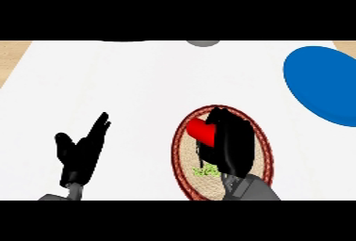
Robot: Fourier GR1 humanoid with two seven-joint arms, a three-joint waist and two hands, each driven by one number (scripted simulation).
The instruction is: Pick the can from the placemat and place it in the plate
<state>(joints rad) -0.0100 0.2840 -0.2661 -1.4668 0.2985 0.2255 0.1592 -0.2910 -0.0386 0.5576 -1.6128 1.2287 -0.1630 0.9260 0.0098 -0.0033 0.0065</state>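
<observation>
- White counter (pixel 139 80) filled most of the head view. Strips of wood surface (pixel 12 56) showed past its far-left and far-right corners.
- The widest open stretch of counter lay between the two hands and the far edge. A bare band also ran between the placemat and the plate.
- Blue plate (pixel 327 84) sat at the far right, cut off by the view's right edge. It held nothing and stood well apart from the placemat.
- Round woven placemat (pixel 262 147) with a dark red rim lay near the view's lower edge, right of centre. A small green mark (pixel 206 172) showed on its near part.
- Right hand (pixel 233 141) came in from the lower edge over the placemat, fingers curled round the can, hiding most of it.
- Left hand (pixel 80 155) rested at lower left, fingers straight and spread, pointing up. It touched nothing and sat well apart from the placemat.
- Red can (pixel 200 129) was over the far-left part of the placemat, inside its rim, with only its left side visible. Whether it rested on the mat or was lifted could not be told.
- Small grey object (pixel 202 43) sat at the counter's far edge, partly cut off. What it was could not be told.
</observation>
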